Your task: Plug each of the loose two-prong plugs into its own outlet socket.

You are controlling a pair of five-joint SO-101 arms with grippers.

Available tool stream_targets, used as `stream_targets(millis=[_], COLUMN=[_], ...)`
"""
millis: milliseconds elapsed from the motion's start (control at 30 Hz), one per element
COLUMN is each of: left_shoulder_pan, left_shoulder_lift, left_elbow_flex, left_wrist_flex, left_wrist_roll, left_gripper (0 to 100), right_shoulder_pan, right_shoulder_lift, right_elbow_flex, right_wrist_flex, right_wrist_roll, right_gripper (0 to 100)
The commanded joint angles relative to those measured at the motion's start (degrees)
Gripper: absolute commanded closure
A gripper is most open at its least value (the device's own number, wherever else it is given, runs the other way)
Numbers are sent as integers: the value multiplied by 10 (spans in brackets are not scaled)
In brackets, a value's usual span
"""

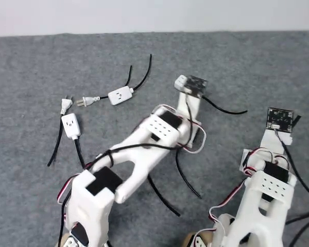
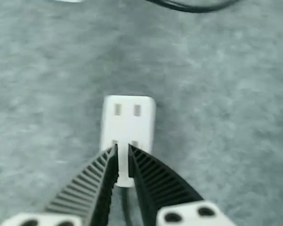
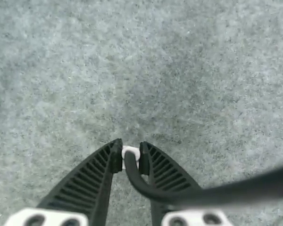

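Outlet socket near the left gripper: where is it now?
In the left wrist view, the outlet socket lies on the grey carpet, its cable end under the left gripper's shut fingers, a black cable beyond it.

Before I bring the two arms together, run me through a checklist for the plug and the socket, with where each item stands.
1. Left gripper holding outlet socket: not ok, shut over its cord end.
2. Socket slots uncovered: ok, they show ahead of the fingertips.
3. Right gripper holding plug: ok, shut on its white body, with the black cord trailing back.
4. Prongs straight: cannot tell, hidden.
5. Plug lined up with slots: not ok, right gripper points at grey carpet.
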Motion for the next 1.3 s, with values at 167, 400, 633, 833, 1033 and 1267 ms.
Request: stream_targets(millis=[167, 400, 633, 833, 1033, 1267], left_shoulder_pan=[40, 40, 44, 81, 147, 212], left_shoulder_lift=[22, 76, 47, -29, -54, -49], left_elbow_flex=[-30, -113, -115, -10, 130, 163], left_wrist_flex=[17, 92, 116, 164, 152, 189], left_wrist_roll=[-76, -76, -76, -78, -78, -145], left_gripper=[971, 972, 975, 975, 970, 970], right_shoulder_pan=[-3, -3, -3, -3, -3, -3], right_shoulder_lift=[0, 0, 0, 0, 0, -5], right_elbow_flex=[-8, -8, -8, -7, -7, -2], right_wrist_flex=[-11, -11, -12, -12, -12, -20], right_wrist_roll=[-4, -4, -4, -4, -3, -4], right_gripper=[991, 991, 991, 991, 991, 991])
